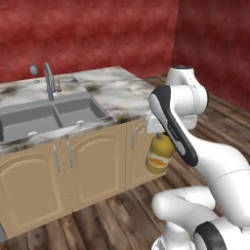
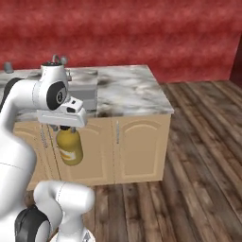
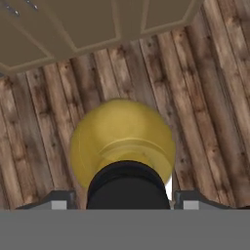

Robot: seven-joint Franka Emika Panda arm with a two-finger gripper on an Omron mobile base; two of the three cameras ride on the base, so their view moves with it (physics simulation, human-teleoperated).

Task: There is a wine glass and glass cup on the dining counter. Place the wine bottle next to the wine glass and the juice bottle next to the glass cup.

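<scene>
1. My pincer (image 1: pixel 161 137) is clenched on the juice bottle (image 1: pixel 158 157), gripping it at the black cap, with the yellow-orange body hanging straight down below my hand.
2. In the right base view the same bottle (image 2: pixel 69 147) hangs under my gripper (image 2: pixel 66 128), upright, in the air in front of the cabinet doors (image 2: pixel 137 146) and clear of the wooden floor (image 2: pixel 198 165).
3. Looking along my hand, I see the black cap at the bottom and the bottle's rounded shoulder (image 3: pixel 122 139) swelling out beneath it; my two finger tips (image 3: pixel 57 201) sit on either side of the cap.
4. Below the bottle in that view lie the floor planks (image 3: pixel 205 97), and the tan cabinet fronts (image 3: pixel 88 24) run along the top edge.
5. The dining counter (image 1: pixel 122 90) is above and beyond the bottle; I hold the bottle lower than its marble top, just off its near right corner in the left base view.
6. The grey inset sink (image 1: pixel 44 114) takes up the counter's left part, with a faucet (image 1: pixel 49 80) standing at its far edge.
7. A small clear glass (image 1: pixel 33 70) stands near the counter's far left edge, behind the sink; it is too small for me to tell its shape.
8. A red wall (image 2: pixel 142 33) stands behind the counter.
</scene>
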